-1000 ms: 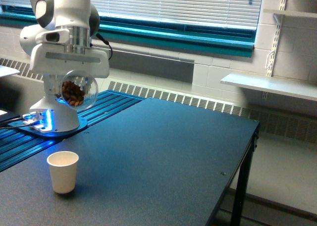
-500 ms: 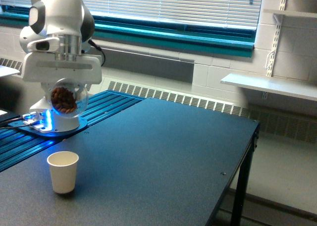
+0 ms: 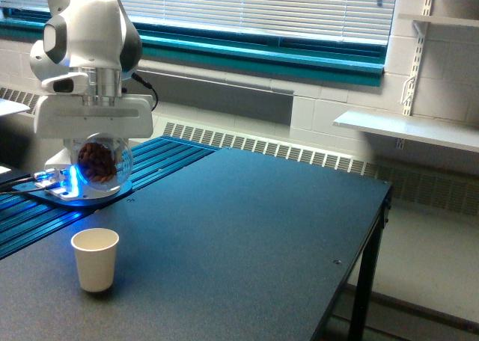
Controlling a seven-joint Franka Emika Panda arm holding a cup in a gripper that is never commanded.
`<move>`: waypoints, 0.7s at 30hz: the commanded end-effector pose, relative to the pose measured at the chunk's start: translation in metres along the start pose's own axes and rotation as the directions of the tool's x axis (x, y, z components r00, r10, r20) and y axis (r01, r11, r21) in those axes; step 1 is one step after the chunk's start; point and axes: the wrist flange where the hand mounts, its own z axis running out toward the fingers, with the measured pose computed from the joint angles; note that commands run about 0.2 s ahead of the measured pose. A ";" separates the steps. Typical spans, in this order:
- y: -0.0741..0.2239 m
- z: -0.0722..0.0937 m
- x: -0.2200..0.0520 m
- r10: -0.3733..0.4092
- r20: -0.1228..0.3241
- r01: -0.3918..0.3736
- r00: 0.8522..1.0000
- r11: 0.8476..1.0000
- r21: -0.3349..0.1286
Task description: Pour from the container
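The exterior view, the only one, shows one robot arm (image 3: 86, 34), one clear container (image 3: 101, 161), one paper cup (image 3: 95, 259) and one dark table (image 3: 247, 236). The white arm stands in the upper left of the frame, its wrist pointing down and ending in a wide white gripper (image 3: 97, 140) whose body spans the top of the container. The jaws stand closed on the container from either side, holding it in the air; the fingertips themselves are hard to make out against the clear wall. The container is a rounded, transparent jar hanging just under the gripper body, in the left part of the frame, with a clump of brown nut-like pieces (image 3: 94, 160) showing inside it. It hangs above and slightly behind the paper cup, clear of the tabletop. The cream-white cup stands upright and alone on the table in the lower left, its open mouth up, well apart from the container. Behind the container sits the arm's round base (image 3: 78, 185), lit by a blue glow, on a ribbed blue-lit surface (image 3: 157, 158). Window blinds (image 3: 262, 8) run along the top of the frame, a radiator grille (image 3: 254, 145) lies along the wall behind the table, and a white shelf (image 3: 408, 128) juts out at the right.
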 end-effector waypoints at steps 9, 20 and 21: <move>0.009 0.018 0.000 0.034 0.037 -0.033 0.999 0.999 -0.025; 0.004 0.027 -0.003 0.012 0.058 -0.010 0.998 0.999 -0.037; 0.004 0.028 -0.004 0.009 0.060 -0.007 0.998 0.999 -0.039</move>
